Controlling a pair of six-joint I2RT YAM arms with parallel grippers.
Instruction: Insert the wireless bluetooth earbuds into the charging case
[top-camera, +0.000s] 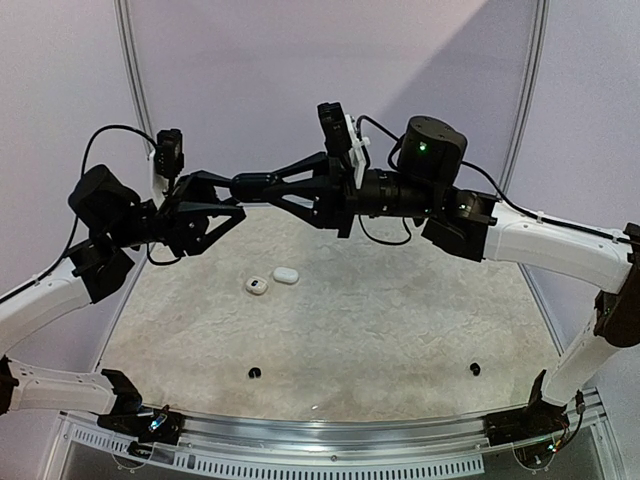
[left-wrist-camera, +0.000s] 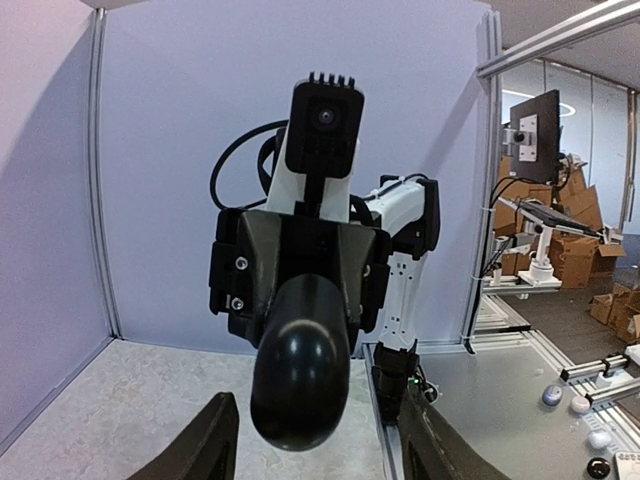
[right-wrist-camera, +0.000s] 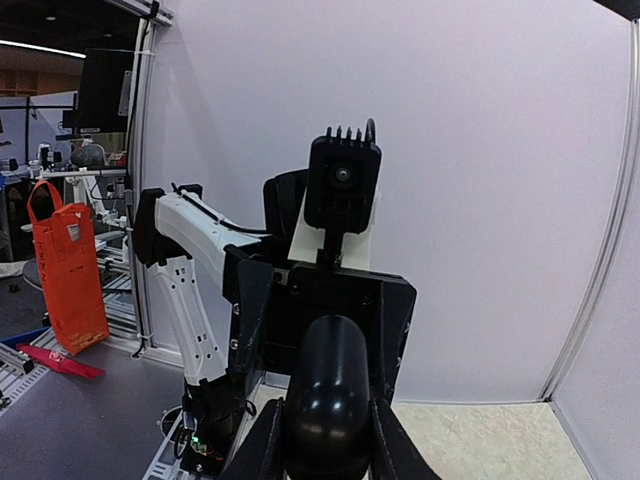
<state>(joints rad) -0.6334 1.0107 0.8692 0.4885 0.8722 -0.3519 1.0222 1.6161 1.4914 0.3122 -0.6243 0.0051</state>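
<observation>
A black pebble-like charging case (top-camera: 252, 185) hangs in the air between my two raised grippers. My right gripper (top-camera: 272, 186) is shut on it; its fingers press both sides of the case (right-wrist-camera: 328, 390) in the right wrist view. My left gripper (top-camera: 238, 196) is open around the case's free end, its fingers (left-wrist-camera: 205, 445) wide apart and clear of the case (left-wrist-camera: 300, 370). Two round black earbuds (top-camera: 254, 373) (top-camera: 474, 369) lie on the mat near the front. The white earbuds cannot be made out.
A white closed case (top-camera: 286, 274) and a second small white case with a dark top (top-camera: 257, 286) lie on the mat at centre-left. Pale walls enclose the back and sides. A metal rail (top-camera: 330, 430) runs along the near edge.
</observation>
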